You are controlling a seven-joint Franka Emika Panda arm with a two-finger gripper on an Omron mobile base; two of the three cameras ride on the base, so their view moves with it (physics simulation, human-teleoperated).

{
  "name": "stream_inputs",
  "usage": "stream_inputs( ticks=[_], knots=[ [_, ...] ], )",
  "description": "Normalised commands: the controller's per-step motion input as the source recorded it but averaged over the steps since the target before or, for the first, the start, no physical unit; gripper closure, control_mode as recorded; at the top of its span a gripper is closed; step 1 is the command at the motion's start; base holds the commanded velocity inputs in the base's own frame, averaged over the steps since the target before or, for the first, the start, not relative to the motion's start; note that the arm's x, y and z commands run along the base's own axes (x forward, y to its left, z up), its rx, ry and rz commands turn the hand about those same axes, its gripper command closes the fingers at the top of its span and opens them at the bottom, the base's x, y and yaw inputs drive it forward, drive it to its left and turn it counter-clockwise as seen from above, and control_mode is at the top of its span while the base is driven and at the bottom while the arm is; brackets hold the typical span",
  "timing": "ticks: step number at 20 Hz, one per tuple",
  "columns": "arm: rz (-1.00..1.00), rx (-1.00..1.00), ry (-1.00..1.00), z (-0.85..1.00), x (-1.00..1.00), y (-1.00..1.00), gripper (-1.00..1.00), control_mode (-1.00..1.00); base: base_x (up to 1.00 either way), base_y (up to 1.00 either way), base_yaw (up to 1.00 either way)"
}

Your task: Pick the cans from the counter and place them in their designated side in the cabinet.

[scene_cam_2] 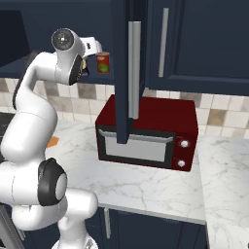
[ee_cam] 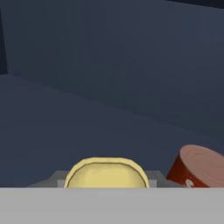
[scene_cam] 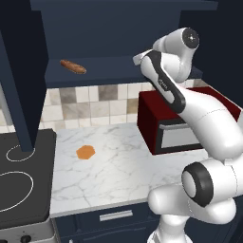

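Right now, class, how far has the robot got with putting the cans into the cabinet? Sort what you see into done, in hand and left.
Done: the red can stands on the cabinet shelf. In hand: the yellow tin sits at the hand, which is shut on it inside the cabinet, the red can beside it. Left: set the tin down, let go, draw back. No cans on the counter, just an orange piece.

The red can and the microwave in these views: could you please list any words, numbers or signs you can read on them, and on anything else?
None can be read.
Red can: green-and-white label, too blurred to read; white marks low on its side in the hand view, illegible.
Microwave: two plain knobs, no markings visible.
Robot arm: small dark mark on the forearm, too small to read.
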Motion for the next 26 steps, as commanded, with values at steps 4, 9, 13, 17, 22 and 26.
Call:
stream_inputs(
  ticks=[4,9,13,17,22,26],
  knots=[
    [0.00,-0.04,0.01,-0.22,0.11,0.00,1.00,-1.00,0.00,0.00,0.00],
    [0.00,-0.04,0.00,-0.21,0.09,0.00,1.00,-1.00,0.00,0.00,0.00],
    [0.00,-0.03,-0.02,-0.10,0.05,0.00,-1.00,-1.00,0.00,0.00,0.00],
    [0.00,0.00,-0.08,0.00,0.13,0.00,-1.00,-1.00,0.00,0.00,0.00],
    [0.00,0.00,-0.09,0.00,0.19,0.00,-1.00,-1.00,0.00,0.00,0.00],
    [0.00,0.00,-0.11,0.05,0.03,-0.01,-1.00,-1.00,0.00,0.00,0.00]
  ],
)
